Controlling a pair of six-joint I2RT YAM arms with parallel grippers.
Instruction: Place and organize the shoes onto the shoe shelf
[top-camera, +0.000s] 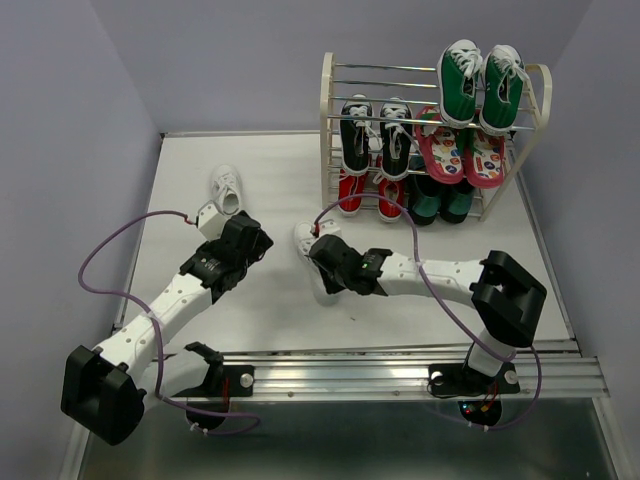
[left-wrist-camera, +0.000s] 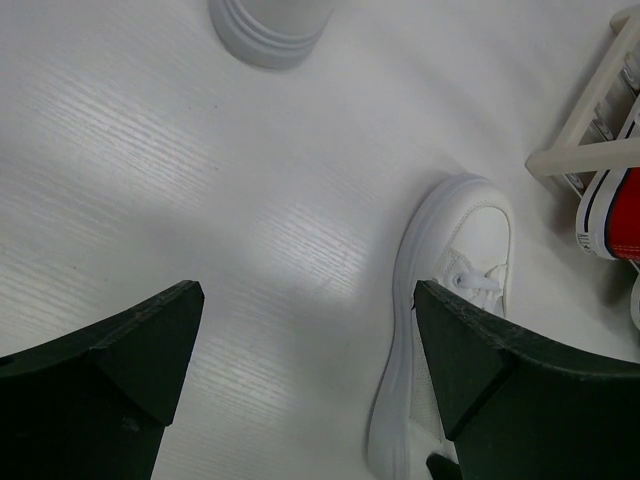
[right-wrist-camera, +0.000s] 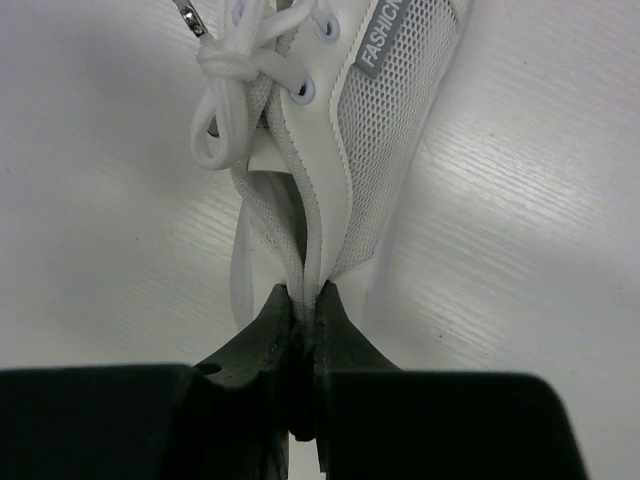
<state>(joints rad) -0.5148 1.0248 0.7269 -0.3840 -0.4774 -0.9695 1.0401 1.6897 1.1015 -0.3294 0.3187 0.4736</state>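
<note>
- Black right gripper (right-wrist-camera: 305, 300), jaws clamped shut on collar of white mesh lace-up sneaker (right-wrist-camera: 390, 120).
- Black left gripper (left-wrist-camera: 305, 295), jaws wide apart, empty; second white sneaker (left-wrist-camera: 268, 30) ahead of jaws.

The white sneaker (right-wrist-camera: 395, 120) has a cloth mesh side, smooth matt trim and woven laces. The table (left-wrist-camera: 180, 180) is finely grained, faintly glossy. The shoe shelf (top-camera: 327, 110) has shiny metal rods.

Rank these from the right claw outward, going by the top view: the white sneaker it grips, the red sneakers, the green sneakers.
1. White sneaker, clamped in the right claw, mid-table.
2. Red sneakers, bottom tier of the shoe shelf, left side.
3. Green sneakers, top tier, right side.
</note>
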